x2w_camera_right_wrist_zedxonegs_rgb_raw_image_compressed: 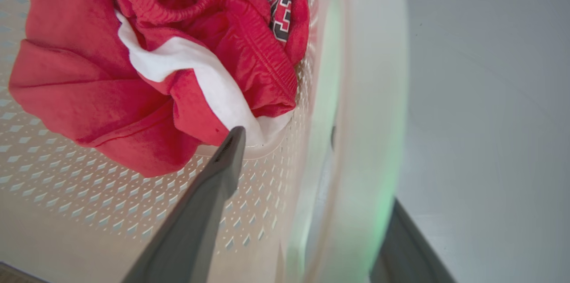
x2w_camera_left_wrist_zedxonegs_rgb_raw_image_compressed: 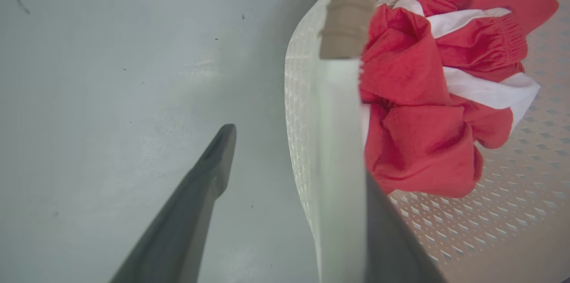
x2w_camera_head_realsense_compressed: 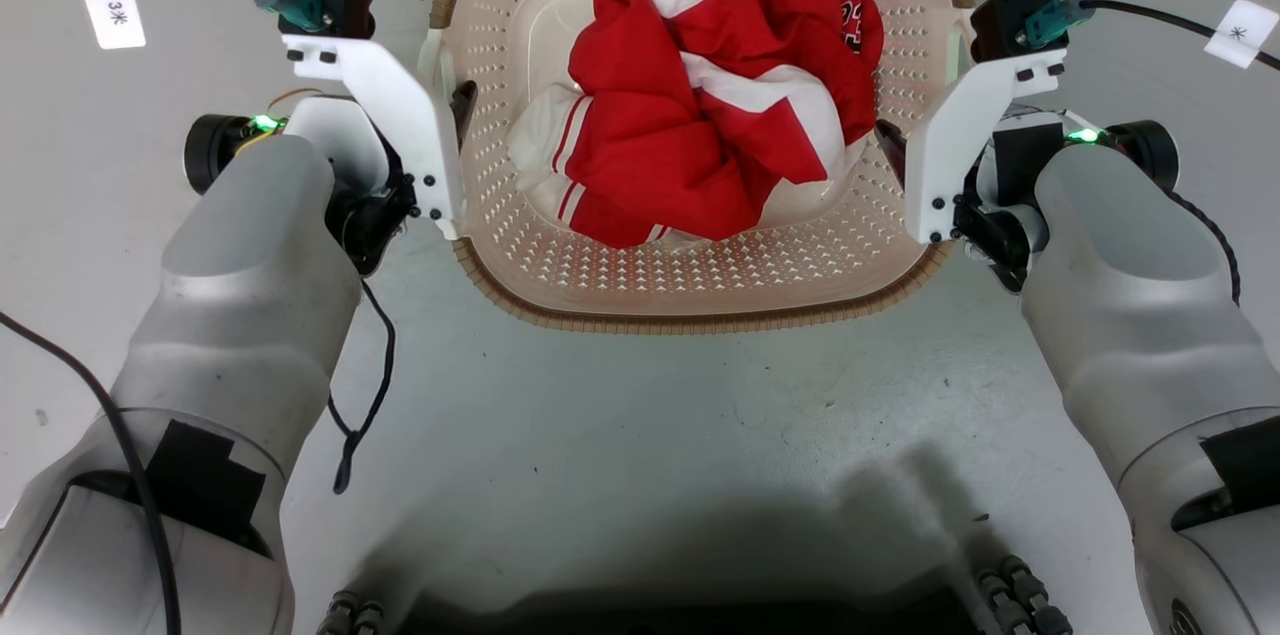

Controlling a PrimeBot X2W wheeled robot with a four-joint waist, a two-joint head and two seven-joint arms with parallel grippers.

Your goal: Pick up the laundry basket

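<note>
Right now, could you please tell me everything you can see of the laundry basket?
The laundry basket is a rounded-rectangular cream tub, plastic by its look, with perforated walls, a brown woven-look rim and white side handles. It sits upright on the grey floor, holding crumpled red-and-white clothes. The left gripper's fingers and the right gripper's fingers each straddle a side wall, one inside, one outside, open.

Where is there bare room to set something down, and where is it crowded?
Bare floor lies between the laundry basket and the robot's base. Crowded: inside the basket, heaped with clothes; its sides, straddled by left gripper and right gripper.
</note>
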